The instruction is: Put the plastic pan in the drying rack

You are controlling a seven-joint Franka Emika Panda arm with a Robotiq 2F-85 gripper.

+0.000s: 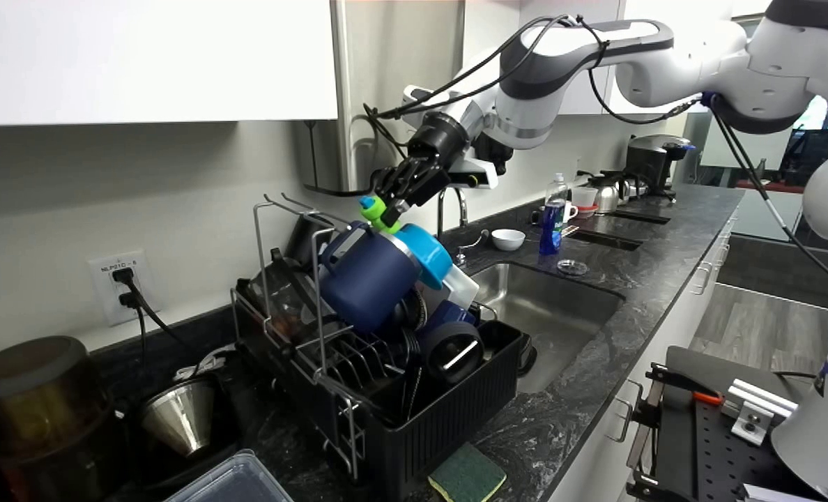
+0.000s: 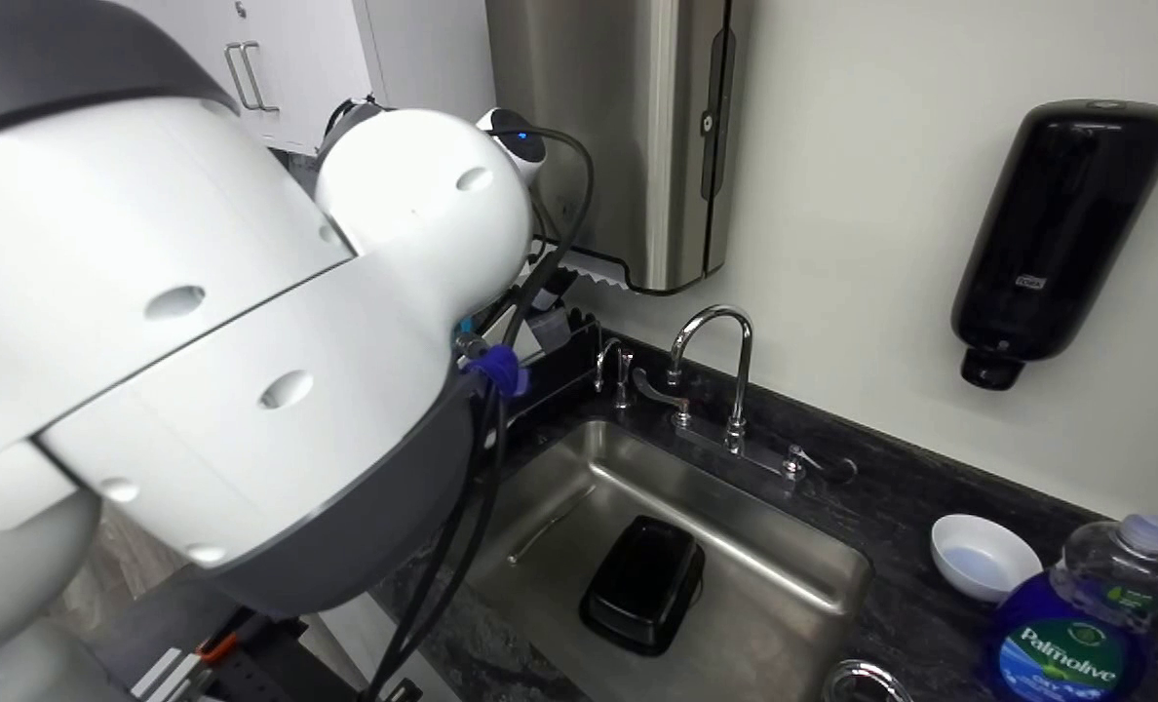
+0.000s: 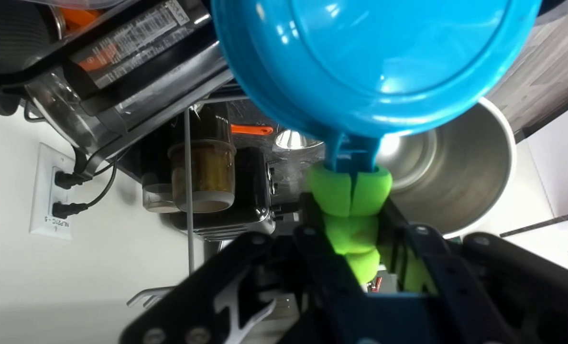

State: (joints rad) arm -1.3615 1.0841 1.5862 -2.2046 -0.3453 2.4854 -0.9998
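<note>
The plastic pan is tilted, its bright cyan bowl (image 1: 426, 254) beside the rim of the large navy pot (image 1: 372, 279) in an exterior view. The wrist view shows its cyan underside (image 3: 384, 62) close up. My gripper (image 1: 393, 199) is shut on the pan's green handle, which shows between the fingers (image 3: 351, 210) in the wrist view. The drying rack (image 1: 449, 411) is under the pan and full of dishes. I cannot tell whether the pan touches the rack or the pot. In an exterior view the arm hides most of the rack (image 2: 550, 385).
A white container (image 1: 461, 286) and a dark blue mug (image 1: 452, 317) are in the rack close to the pan. A glass press (image 3: 121, 76) leans at its wall side. The steel sink (image 1: 560, 328) lies beside the rack. A faucet (image 2: 735, 390) rises behind the sink.
</note>
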